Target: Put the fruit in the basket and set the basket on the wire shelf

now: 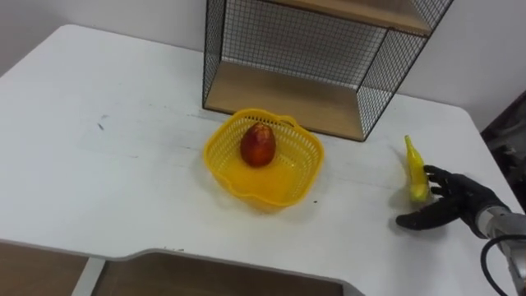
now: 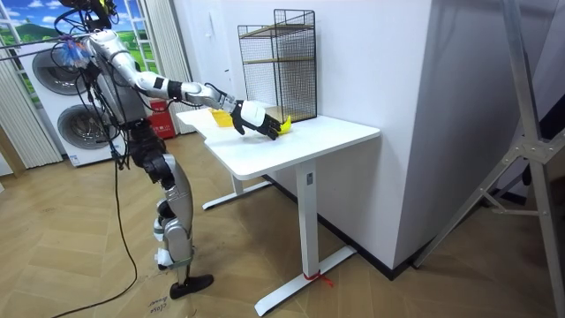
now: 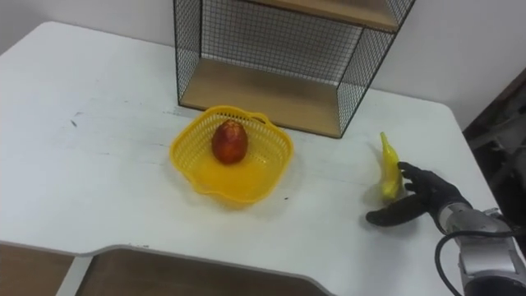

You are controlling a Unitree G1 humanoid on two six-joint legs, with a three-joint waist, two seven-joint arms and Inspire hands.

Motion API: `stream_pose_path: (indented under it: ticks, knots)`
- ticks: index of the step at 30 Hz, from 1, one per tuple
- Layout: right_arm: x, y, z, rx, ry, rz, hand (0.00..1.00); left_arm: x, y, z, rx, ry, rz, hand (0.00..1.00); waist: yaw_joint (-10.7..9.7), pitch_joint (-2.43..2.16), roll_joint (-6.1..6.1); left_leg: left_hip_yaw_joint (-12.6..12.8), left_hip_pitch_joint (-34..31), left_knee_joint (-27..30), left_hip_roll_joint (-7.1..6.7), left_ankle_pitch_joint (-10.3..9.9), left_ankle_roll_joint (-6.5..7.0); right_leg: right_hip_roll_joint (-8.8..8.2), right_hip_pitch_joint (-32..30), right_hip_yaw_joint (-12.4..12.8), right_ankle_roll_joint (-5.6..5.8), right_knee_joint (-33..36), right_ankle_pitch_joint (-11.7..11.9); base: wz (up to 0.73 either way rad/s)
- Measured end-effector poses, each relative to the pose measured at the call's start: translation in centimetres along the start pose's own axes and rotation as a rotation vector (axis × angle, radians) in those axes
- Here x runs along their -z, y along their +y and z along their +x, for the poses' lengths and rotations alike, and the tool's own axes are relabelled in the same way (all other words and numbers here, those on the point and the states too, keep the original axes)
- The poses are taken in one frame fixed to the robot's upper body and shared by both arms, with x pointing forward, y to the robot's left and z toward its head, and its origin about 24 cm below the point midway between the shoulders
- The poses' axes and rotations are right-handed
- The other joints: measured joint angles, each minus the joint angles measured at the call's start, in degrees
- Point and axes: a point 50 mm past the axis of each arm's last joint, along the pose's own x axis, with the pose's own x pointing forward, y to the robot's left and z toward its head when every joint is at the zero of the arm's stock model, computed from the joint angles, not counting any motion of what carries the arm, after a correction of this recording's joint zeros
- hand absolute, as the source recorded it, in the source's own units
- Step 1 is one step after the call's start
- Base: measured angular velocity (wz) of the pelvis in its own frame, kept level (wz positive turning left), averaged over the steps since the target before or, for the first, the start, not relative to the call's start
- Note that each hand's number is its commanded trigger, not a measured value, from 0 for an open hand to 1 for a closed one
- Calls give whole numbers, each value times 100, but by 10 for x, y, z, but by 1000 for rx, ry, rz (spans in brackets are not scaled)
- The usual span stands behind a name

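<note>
Near the table's [image 1: 99,189] right edge the right hand [image 1: 454,204] lies low, its dark fingers spread wide and its fingertips at the near end of the banana [image 1: 417,169]. It grips nothing yet and seems set to close round the smooth, curved yellow fruit. Mid-table sits the basket [image 1: 306,156], a yellow plastic lattice with a wavy rim, cradling a glossy red fruit [image 1: 258,145]. At the far edge stands the wire shelf [image 1: 288,97], black mesh around wooden boards, with its bottom board free for the basket.
</note>
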Motion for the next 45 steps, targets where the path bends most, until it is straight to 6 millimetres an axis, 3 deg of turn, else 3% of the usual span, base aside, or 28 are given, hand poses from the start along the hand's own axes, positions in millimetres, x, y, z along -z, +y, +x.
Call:
stream_pose_path:
  ticks: [9,16,45]
  knots:
    - [8,0,1,35,24,6,0,-1,0,0,-6,-1,1,0,38,-2,96,-31,-11,73,7,-2,-4,4,54,-52,-23,8,16,2]
    - [9,-1,1,71,23,4,0,-1,0,0,-5,5,3,0,80,-37,223,-34,-12,99,7,5,-11,4,57,-51,-34,19,32,0]
    - [8,0,6,105,47,-9,0,-9,1,1,-7,-5,3,0,177,-28,161,-33,-10,91,2,10,-14,13,68,-41,-29,-70,34,0]
